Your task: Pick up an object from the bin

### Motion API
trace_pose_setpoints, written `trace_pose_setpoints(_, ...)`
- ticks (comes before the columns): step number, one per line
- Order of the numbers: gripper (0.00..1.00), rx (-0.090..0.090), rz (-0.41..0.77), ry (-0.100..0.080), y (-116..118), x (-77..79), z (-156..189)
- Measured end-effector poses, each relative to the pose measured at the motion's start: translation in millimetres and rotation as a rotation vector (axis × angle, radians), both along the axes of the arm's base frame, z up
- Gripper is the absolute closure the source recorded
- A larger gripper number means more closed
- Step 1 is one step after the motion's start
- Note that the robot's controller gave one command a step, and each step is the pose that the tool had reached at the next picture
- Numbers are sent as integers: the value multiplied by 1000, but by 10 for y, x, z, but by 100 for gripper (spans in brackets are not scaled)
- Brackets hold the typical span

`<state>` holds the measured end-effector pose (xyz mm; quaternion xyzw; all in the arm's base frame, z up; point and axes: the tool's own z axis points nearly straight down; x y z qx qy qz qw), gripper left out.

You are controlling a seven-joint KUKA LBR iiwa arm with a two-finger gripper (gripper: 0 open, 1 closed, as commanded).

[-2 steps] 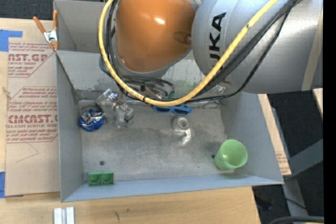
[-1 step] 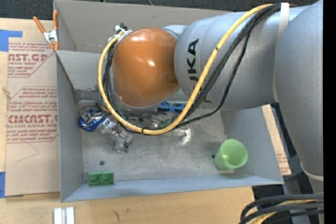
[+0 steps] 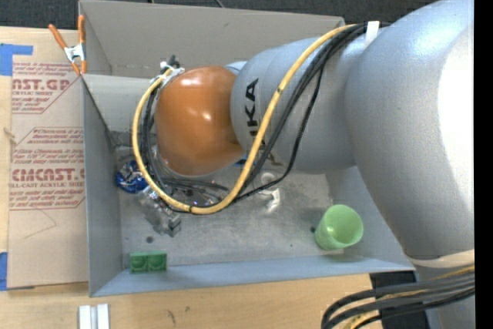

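Bin (image 3: 216, 35): grey metal, open top, a few small loose things on its floor. Arm (image 3: 400, 112): silver, enters from the right and crosses most of the bin; black letters "KA" read on its side, the rest of the word curves out of sight. Orange cover (image 3: 192, 119): domed, at the wrist, ringed by yellow and black cables (image 3: 146, 166). Gripper (image 3: 163, 218): grey metal parts below the cover, low over the left near part of the floor; whether it is open or closed, or holds anything, cannot be told, since the cover and cables hide most of it. Blue thing (image 3: 127, 179): small, blue and white, by the left wall, just left of the gripper and a little farther back; kind unclear. Green block (image 3: 147, 263): flat, in the near left corner, near the gripper but apart from it. White piece (image 3: 269, 200): small, mid-floor, right of the gripper. Green cup (image 3: 339, 226): light green, at the near right, well apart from the gripper.
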<state>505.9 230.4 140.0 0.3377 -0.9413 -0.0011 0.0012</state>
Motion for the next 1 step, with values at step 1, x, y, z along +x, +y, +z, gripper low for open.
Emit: trace_pose_setpoints(1, 0, 1, -1, -3, 0, 10, 16)
